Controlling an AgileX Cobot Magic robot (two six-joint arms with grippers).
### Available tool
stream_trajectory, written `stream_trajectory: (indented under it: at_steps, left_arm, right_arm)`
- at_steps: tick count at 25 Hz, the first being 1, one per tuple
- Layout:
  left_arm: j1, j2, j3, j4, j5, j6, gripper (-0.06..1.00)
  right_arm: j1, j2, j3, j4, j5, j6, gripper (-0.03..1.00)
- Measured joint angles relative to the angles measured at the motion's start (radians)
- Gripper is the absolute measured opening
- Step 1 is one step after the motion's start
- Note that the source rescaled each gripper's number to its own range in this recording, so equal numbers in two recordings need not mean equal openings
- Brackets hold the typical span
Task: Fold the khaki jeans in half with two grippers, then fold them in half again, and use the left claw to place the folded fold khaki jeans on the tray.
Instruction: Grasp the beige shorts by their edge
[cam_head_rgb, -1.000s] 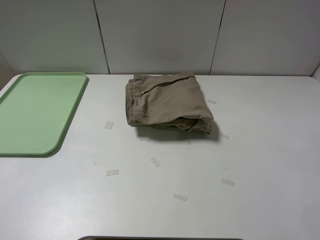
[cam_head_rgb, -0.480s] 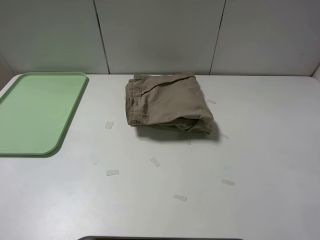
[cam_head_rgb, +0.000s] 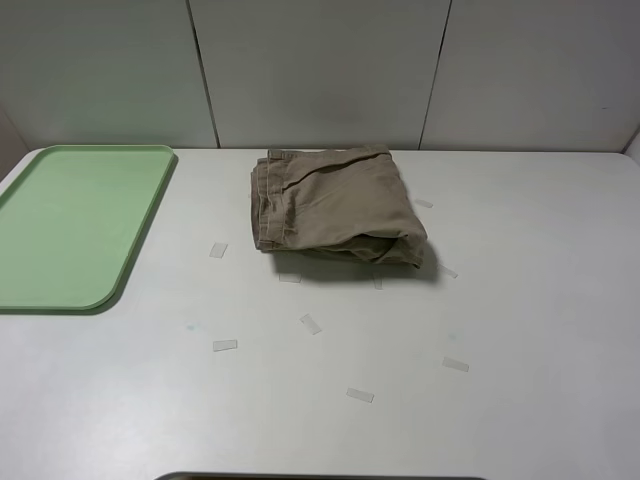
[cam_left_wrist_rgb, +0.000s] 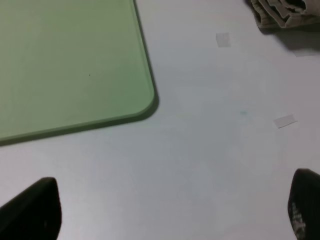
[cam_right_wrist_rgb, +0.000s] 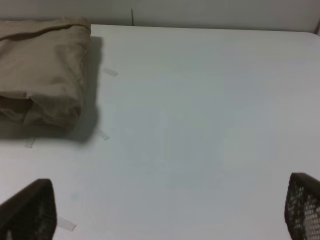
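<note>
Two grippers, both with fingers spread wide and nothing between them. Left claw (cam_left_wrist_rgb: 167, 207) hangs over bare table (cam_head_rgb: 330, 400) near the tray's near-right corner; only its dark fingertips (cam_left_wrist_rgb: 35, 210) show in the left wrist view. Right gripper (cam_right_wrist_rgb: 165, 207) hangs over the table to the right of the jeans, its fingertips (cam_right_wrist_rgb: 305, 205) wide apart as well. Neither arm appears in the high view.

Khaki jeans (cam_head_rgb: 335, 207) lie as a compact folded bundle on the table, far centre, with the stitched waistband edge on the left and thick fold layers at the near-right corner. They are on the table, not on the tray. The tray (cam_head_rgb: 70, 225), pale green, sits at the far left, apart from the jeans with a strip of table between. Small tape strips (cam_head_rgb: 225, 345) are scattered on the table near and around the bundle.

Versus one second ago: no change seen in the high view. Jeans, tray and tape strips are in the same spots, and the bundle has the same shape.
</note>
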Motion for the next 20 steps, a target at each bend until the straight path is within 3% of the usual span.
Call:
stream_trajectory:
  at_steps: [9,16,20]
  left_arm:
    - [-0.067,0.0,0.0,0.0,0.0,0.0,0.88]
    - [-0.07,0.0,0.0,0.0,-0.001,0.0,0.88]
    - [-0.07,0.012,-0.033,-0.025,-0.065,-0.026,0.88]
  right_arm:
    - [0.0,0.0,0.0,0.0,0.0,0.0,1.0]
    - [0.0,0.0,0.0,0.0,0.0,0.0,1.0]
    - [0.0,0.0,0.0,0.0,0.0,0.0,1.0]
